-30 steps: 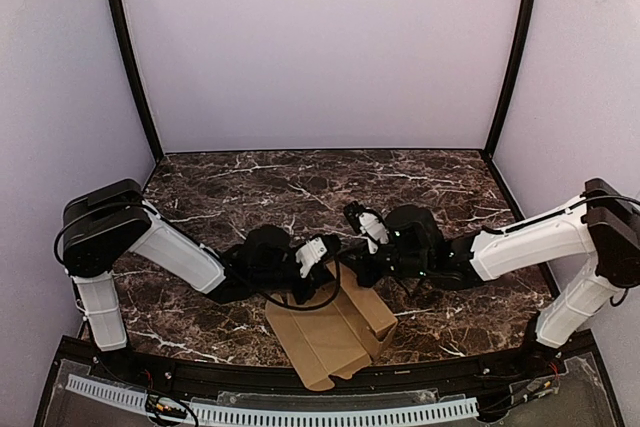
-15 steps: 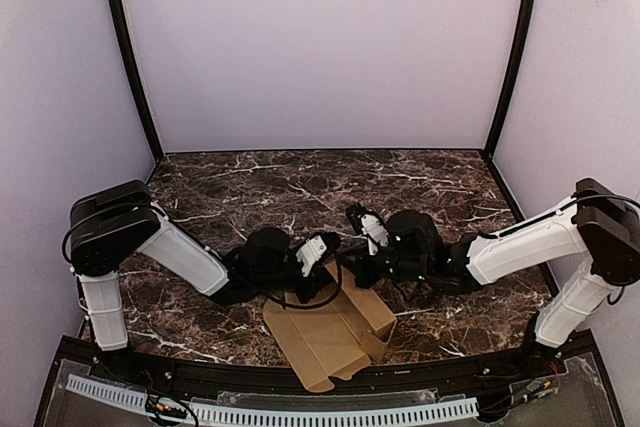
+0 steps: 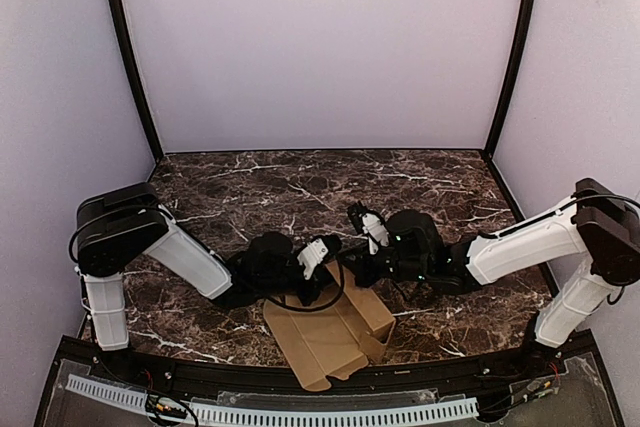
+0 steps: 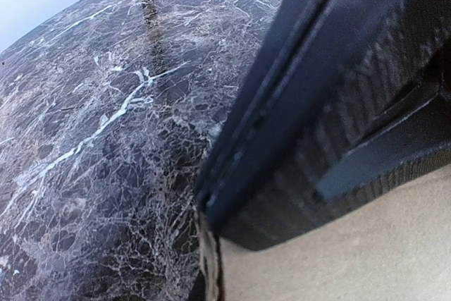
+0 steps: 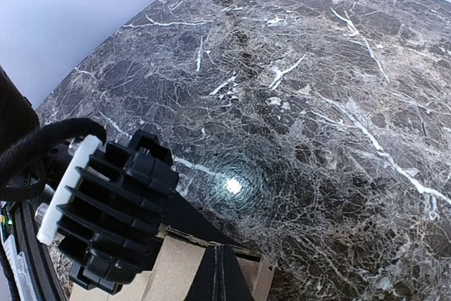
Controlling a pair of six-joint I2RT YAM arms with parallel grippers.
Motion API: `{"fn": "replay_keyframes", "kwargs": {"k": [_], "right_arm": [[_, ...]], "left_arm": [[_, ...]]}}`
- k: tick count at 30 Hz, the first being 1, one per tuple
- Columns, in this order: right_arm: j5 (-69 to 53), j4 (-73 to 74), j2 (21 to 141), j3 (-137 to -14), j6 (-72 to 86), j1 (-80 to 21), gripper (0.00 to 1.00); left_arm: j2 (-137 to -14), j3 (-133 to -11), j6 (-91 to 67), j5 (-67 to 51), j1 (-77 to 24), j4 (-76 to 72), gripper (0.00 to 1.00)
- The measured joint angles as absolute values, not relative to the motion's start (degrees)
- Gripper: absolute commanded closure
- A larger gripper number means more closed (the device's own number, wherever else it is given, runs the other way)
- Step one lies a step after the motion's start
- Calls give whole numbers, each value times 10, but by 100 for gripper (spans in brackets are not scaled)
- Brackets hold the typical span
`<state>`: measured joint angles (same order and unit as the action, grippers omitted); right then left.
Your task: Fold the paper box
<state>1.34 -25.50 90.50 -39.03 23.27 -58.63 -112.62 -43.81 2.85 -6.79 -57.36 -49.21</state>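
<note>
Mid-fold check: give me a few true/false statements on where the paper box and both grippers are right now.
1. The paper box lies at the table's near edge, between the two arms. True.
2. The box is fully folded and closed. False: most of it is still a flat, open sheet, with only its right part raised.
3. The left gripper is down at the box's far edge. True.
4. The right gripper has its jaws wide open, well clear of the box. False: its jaws are shut, with the tips right at the cardboard's edge.
</note>
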Motion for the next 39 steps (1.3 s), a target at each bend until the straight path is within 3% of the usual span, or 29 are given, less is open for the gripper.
{"fn": "replay_keyframes", "kwargs": {"k": [3,9,14,16,19,20,26,39], "right_arm": [[13,-255,905,-390,236,-586,100],[15,-231,886,-390,238,-588,76],[20,-165,823,-389,229,-586,71],[22,-152,785,-383,227,-584,75],[28,-137,726,-366,224,-579,98],[29,-135,712,-360,218,-576,100],[25,-133,698,-302,216,-549,100],[-77,-254,850,-273,239,-544,100]], "left_arm": [[-1126,-438,28,-61,-576,-493,100],[-1126,-437,28,-55,-581,-497,100],[-1126,-430,31,-63,-584,-514,100],[-1126,-428,34,-67,-584,-514,100],[-1126,-426,39,-75,-584,-514,99],[-1126,-426,41,-80,-584,-514,99],[-1126,-421,42,-110,-584,-522,100],[-1126,-420,37,-160,-584,-534,100]]}}
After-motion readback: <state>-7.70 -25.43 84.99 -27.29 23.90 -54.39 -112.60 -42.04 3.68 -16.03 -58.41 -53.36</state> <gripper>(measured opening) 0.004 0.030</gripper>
